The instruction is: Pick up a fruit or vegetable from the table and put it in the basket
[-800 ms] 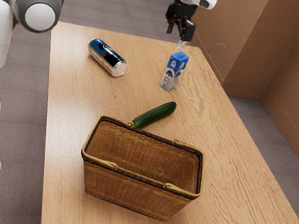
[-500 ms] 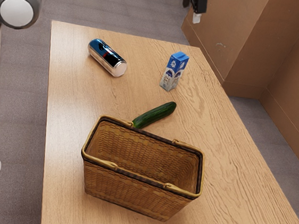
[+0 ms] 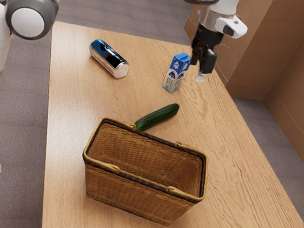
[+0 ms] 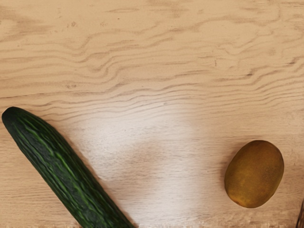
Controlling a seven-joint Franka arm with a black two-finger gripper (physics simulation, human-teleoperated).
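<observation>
While the gripper hangs above the table, the cucumber, long, dark green and ridged, lies lower than the jaws, off to one side; the kiwi, oval and golden brown, lies apart from it. How wide the jaws stand, I cannot tell.

On the table, a can lies at the exterior view's far left, a carton to its right; nearer, a cucumber behind the basket. A kiwi lies near the cucumber.

Cucumber — one end behind basket; wrist view cuts it off.
</observation>
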